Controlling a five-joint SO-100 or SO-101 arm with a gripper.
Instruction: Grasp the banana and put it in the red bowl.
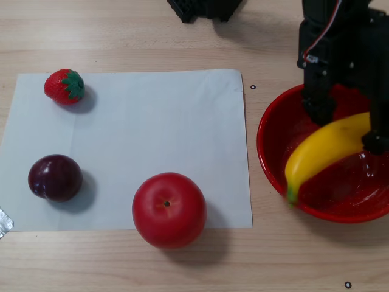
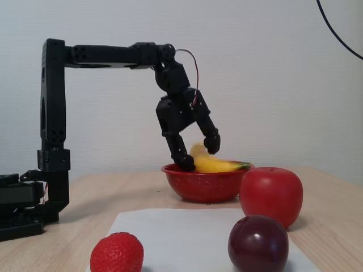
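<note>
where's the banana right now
In the other view the banana lies across the red bowl at the right, between the fingers of the hand, right of the apple.

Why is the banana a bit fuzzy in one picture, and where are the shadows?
In the fixed view the banana looks slightly smeared at the red bowl, probably motion blur; the apple is sharp. In the other view the banana is crisp, soft shadows sit beside the strawberry and plum, and small glints shine inside the red bowl.
</note>
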